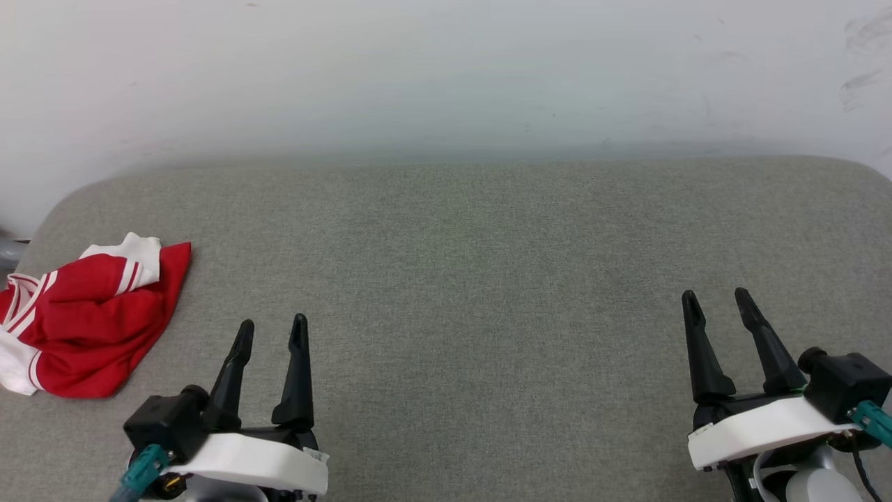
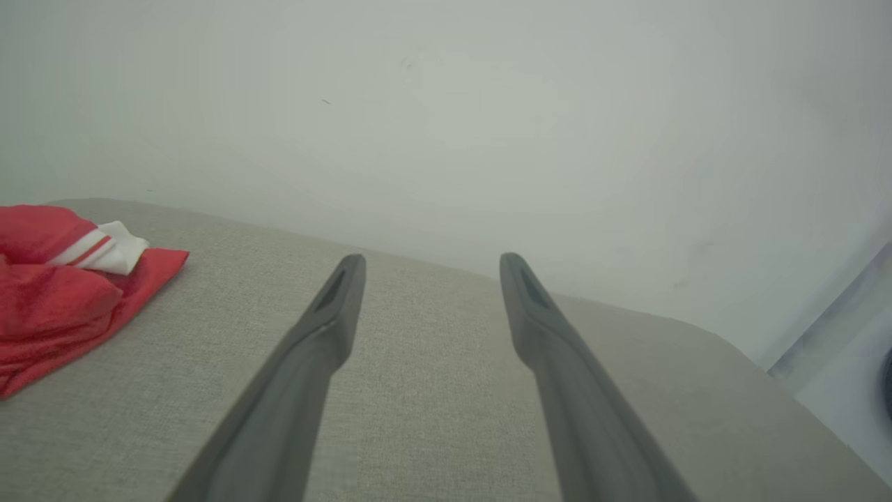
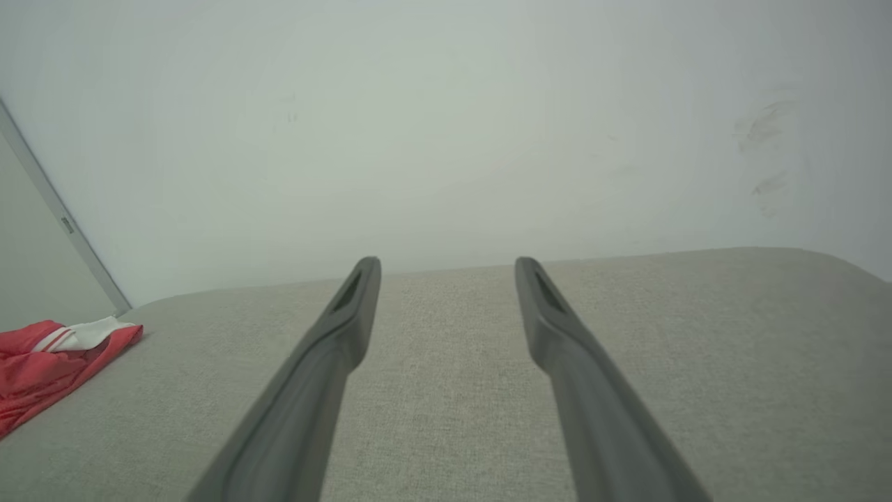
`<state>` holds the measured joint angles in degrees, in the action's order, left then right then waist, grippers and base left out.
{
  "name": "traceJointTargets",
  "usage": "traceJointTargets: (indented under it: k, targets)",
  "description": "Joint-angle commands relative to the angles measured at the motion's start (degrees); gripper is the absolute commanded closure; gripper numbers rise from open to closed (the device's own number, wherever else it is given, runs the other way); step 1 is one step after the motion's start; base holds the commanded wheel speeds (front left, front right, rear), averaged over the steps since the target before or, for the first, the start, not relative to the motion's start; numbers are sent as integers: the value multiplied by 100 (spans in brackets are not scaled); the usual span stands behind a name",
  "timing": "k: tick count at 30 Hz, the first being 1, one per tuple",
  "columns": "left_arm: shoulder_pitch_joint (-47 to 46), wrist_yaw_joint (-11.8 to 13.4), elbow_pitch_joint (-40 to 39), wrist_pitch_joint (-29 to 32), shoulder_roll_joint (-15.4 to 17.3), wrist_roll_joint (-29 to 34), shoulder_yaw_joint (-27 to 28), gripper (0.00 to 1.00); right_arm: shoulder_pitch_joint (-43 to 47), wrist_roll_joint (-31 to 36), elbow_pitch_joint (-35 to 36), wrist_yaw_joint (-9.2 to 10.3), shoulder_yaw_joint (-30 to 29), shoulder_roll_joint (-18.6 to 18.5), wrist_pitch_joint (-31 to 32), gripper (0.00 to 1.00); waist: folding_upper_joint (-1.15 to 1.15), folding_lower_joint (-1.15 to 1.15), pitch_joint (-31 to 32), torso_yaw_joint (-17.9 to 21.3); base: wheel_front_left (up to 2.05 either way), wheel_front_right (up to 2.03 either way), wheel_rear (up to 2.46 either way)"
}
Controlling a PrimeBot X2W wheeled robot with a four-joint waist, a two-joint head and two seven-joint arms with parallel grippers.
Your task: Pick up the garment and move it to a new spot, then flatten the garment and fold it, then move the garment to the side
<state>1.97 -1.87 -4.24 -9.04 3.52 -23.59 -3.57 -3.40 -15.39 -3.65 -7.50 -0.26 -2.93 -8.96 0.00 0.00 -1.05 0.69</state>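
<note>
The garment (image 1: 83, 321) lies crumpled at the left edge of the grey counter (image 1: 460, 279), just left of the left claw (image 1: 272, 321) (fingers apart, empty), well apart from the equally spread right claw (image 1: 716, 295), so the left arm looks nearer.

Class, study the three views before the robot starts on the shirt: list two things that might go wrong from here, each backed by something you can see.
1. The shirt lies bunched at the left edge of the grey pad; a clumsy grab by the left gripper might nudge it off.
2. Its layers overlap, so the open jaws may pinch only a sleeve or one layer, and it would likely lift twisted, making flattening harder.
</note>
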Motion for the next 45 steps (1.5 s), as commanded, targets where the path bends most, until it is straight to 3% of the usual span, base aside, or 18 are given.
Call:
traceJointTargets:
  k: [1,13,19,28,36,45]
  targets:
    - [-12,112,-64,-65,124,267,-136,0,24,265,66,1,-19,4,-77,0,0,0,-1,4,0,0,0]
    - [-38,759,14,-215,504,912,-855,0,44,984,66,1,-114,6,-228,0,0,0,-9,35,0,0,0]
    - [-35,923,55,-295,528,914,-979,0,59,1018,121,1,-45,7,-300,0,0,0,-12,52,0,0,0]
    - [157,365,151,-399,181,856,-419,0,100,217,-86,1,-25,7,-405,0,0,0,18,72,0,0,0]
    - [273,-12,237,-490,0,1316,-118,0,118,343,-212,2,36,9,-487,0,0,0,32,90,0,0,0]
    - [336,-156,271,-584,-60,1735,-41,0,111,560,-299,3,104,10,-591,0,0,0,55,110,0,0,0]
